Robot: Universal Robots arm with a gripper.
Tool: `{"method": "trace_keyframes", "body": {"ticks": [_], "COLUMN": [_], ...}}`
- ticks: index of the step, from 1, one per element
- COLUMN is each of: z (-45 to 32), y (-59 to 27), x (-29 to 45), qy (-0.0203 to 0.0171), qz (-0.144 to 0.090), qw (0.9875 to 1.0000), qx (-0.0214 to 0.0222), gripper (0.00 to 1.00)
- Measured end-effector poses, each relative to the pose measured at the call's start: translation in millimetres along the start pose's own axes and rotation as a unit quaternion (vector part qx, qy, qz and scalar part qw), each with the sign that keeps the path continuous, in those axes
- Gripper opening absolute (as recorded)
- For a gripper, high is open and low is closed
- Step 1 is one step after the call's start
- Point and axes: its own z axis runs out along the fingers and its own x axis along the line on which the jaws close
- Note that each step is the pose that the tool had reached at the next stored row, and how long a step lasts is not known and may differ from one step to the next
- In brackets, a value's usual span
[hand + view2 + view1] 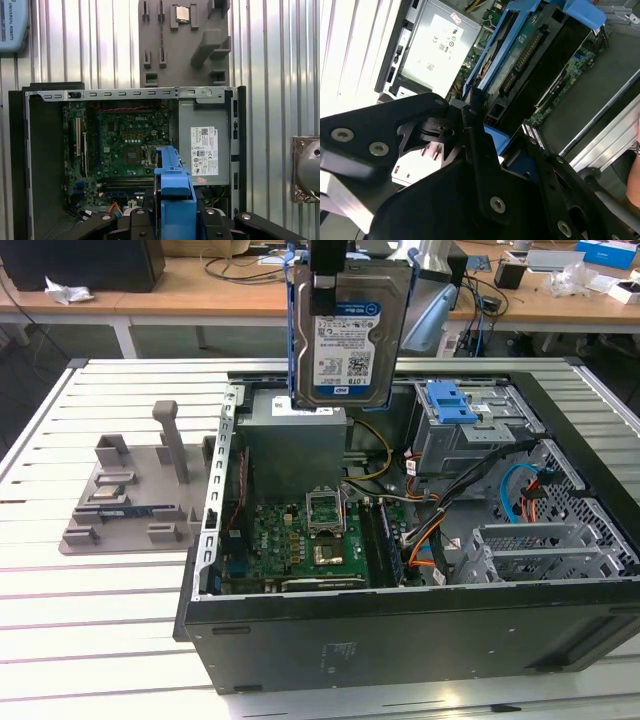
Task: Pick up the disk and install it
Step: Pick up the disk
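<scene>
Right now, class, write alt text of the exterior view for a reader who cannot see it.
A pincer holds the disk upright above an open computer case lying on a slatted white table. A grey parts holder sits at the exterior view's left.

The flat rectangular silver metal disk (352, 332) above the open black metal computer case (400, 640) is seen with a dull sheen, a smooth white-and-blue paper label (347, 355) and a smooth blue plastic carrier (176, 200). The case is finished matt. The ribbed white metal table (90, 640) under the case is lit glossy.
</scene>
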Motion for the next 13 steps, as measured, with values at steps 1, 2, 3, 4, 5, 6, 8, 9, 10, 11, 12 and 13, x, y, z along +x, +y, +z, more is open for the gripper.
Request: {"method": "trace_keyframes", "body": {"ticks": [1, 2, 3, 4, 5, 6, 8, 9, 10, 11, 12, 13], "z": [0.1, 0.1, 0.1, 0.2, 0.3, 0.5, 0.9, 1.0, 1.3, 1.4, 1.5, 1.6], "y": [-0.1, -0.3, -0.4, -0.4, -0.6, -0.8, -1.3, -1.5, -1.8, -2.0, -2.1, -2.2], "x": [0.6, 1.4, 2.2, 3.2, 5.3, 7.3, 13.7, 17.1, 21.8, 24.0, 25.9, 27.7], "qy": [0.0000, 0.0000, 0.0000, 0.0000, 0.0000, 0.0000, 0.0000, 0.0000, 0.0000, 0.0000, 0.0000, 0.0000], "qz": [0.000, 0.000, 0.000, 0.000, 0.000, 0.000, 0.000, 0.000, 0.000, 0.000, 0.000, 0.000], "qw": [1.0000, 1.0000, 1.0000, 1.0000, 1.0000, 1.0000, 1.0000, 1.0000, 1.0000, 1.0000, 1.0000, 1.0000], "qx": [0.0000, 0.0000, 0.0000, 0.0000, 0.0000, 0.0000, 0.0000, 0.0000, 0.0000, 0.0000, 0.0000, 0.0000], "gripper": [0.37, 0.37, 0.37, 0.37, 0.37, 0.37, 0.37, 0.37, 0.37, 0.37, 0.37, 0.37]}}
